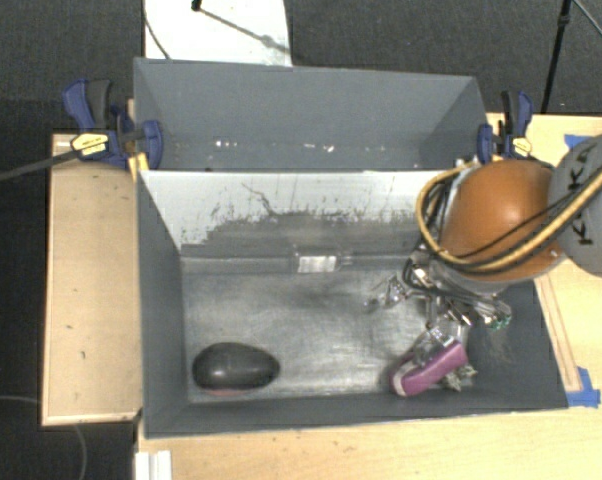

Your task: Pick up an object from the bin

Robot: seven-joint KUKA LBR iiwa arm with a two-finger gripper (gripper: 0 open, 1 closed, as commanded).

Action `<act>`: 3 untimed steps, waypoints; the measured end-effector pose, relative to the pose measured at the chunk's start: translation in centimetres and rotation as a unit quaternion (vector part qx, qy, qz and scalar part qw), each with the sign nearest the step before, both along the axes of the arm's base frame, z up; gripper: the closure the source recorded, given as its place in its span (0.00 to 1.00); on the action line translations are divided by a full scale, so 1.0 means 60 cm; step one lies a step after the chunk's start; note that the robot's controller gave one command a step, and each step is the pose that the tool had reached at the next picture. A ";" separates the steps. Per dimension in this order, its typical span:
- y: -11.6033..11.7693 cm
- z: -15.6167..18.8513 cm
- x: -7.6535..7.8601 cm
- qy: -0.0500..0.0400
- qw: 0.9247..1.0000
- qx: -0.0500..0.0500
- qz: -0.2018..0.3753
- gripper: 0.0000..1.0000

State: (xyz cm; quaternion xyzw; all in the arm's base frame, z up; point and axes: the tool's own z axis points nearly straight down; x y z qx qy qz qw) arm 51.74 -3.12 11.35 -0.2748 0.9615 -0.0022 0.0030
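At the front left of the bin [301, 313] you see a dark oval lump [235, 366]. At the front right lies a tilted purple oblong piece [426, 373], with the tool [449, 330] just above it. You cannot tell whether the tool is apart or together.

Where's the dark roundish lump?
In the camera view, the dark roundish lump lies lower left in the bin, far from the purple thing at the right.

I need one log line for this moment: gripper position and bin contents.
gripper: low, near-right corner of bin | just below it: purple oblong thing | elsewhere: dark oval thing, near-left | grasp: unclear
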 end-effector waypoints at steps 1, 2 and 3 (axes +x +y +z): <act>-0.032 -0.025 -0.016 -0.019 0.983 0.001 0.182 0.00; -0.029 0.124 -0.043 -0.001 0.995 0.001 0.098 0.00; -0.081 -0.072 -0.040 0.002 0.974 0.004 0.227 0.00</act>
